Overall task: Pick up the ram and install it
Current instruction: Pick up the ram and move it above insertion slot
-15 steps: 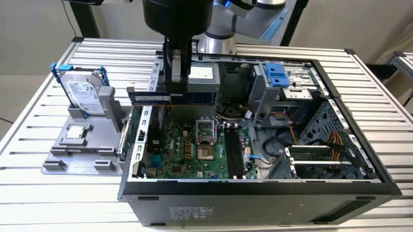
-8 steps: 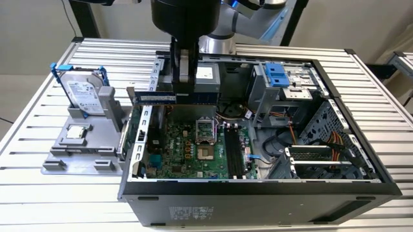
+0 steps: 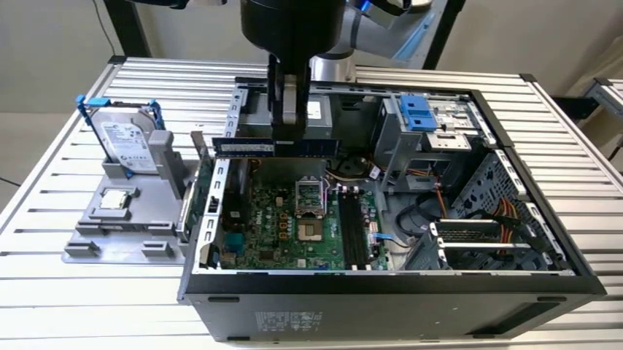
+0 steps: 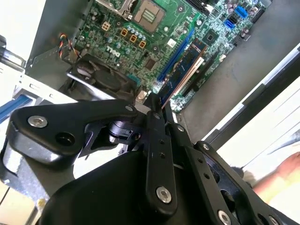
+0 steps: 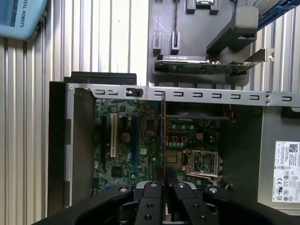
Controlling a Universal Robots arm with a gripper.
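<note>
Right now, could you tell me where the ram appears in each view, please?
Exterior view: ram held level in the gripper, over the case.
Second wrist view: ram edge-on, running from the gripper over the motherboard.
First wrist view: ram as a thin edge-on line.
Shared landmark: CPU socket.

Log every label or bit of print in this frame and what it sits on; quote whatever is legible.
Nothing here can be quoted reliably.
Hard drive: white label, print too small to read.
Ram, held in the gripper: pale sticker, unreadable.
Power supply: white label, print too small to read.
Computer case: sticker on the outer wall, too small to read.
</note>
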